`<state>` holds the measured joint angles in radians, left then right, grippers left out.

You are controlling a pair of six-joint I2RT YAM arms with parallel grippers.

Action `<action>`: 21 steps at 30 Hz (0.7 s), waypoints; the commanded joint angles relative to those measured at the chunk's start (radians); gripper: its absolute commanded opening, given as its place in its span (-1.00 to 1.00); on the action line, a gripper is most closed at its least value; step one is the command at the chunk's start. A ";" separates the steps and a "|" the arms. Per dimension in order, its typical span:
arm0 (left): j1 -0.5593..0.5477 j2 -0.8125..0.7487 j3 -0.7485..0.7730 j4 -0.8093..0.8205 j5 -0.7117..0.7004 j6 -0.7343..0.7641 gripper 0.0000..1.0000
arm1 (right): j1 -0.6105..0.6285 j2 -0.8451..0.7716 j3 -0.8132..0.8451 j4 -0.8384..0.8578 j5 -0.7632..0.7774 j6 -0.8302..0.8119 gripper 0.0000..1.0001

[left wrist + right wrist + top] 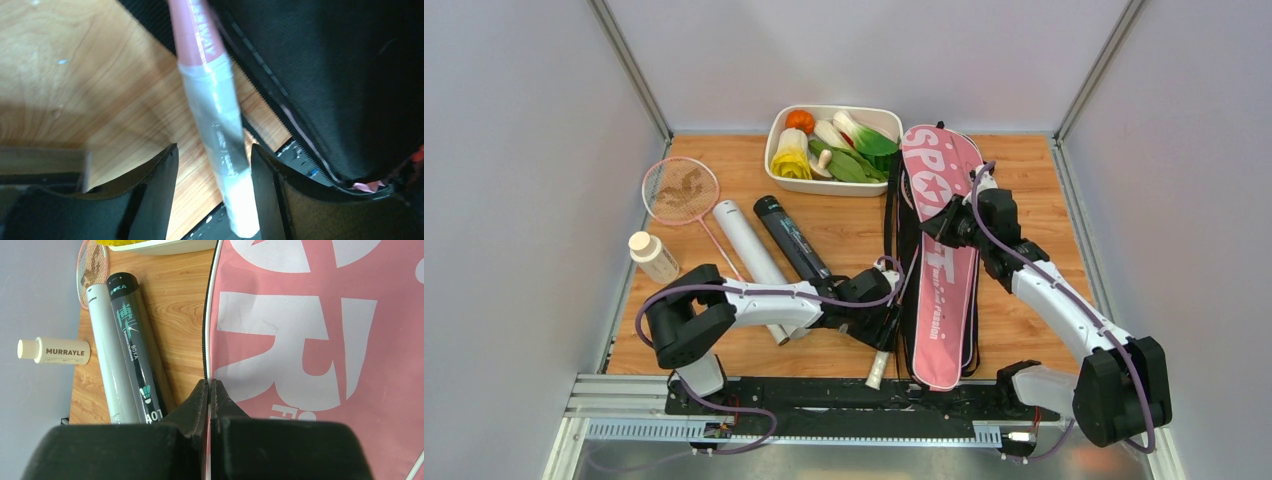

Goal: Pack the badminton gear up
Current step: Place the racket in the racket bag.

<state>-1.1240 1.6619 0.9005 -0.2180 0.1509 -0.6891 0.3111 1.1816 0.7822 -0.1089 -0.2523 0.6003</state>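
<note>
One racquet handle [210,100] lies between parted fingers — the left claw's [214,150].

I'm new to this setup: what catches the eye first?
The big pink racquet cover lies right of centre, its edge pinched by the shut right gripper. Near the front edge, the open left gripper straddles a white-taped racquet handle. A white tray of toy vegetables sits at the back.
</note>
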 commanded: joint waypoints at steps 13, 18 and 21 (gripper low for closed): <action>-0.007 0.029 0.026 0.114 0.061 -0.067 -0.83 | -0.007 -0.065 -0.032 0.064 -0.008 0.002 -1.00; -0.009 -0.068 0.035 0.149 0.014 -0.173 -1.00 | -0.008 -0.096 -0.084 0.069 -0.002 0.017 -1.00; -0.009 -0.097 0.055 0.188 -0.021 -0.222 -1.00 | -0.009 -0.105 -0.109 0.091 -0.022 0.029 -1.00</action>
<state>-1.1294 1.6608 0.9043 -0.1345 0.1856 -0.8421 0.2977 1.1179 0.6899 -0.1081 -0.2359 0.6037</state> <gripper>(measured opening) 0.145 0.007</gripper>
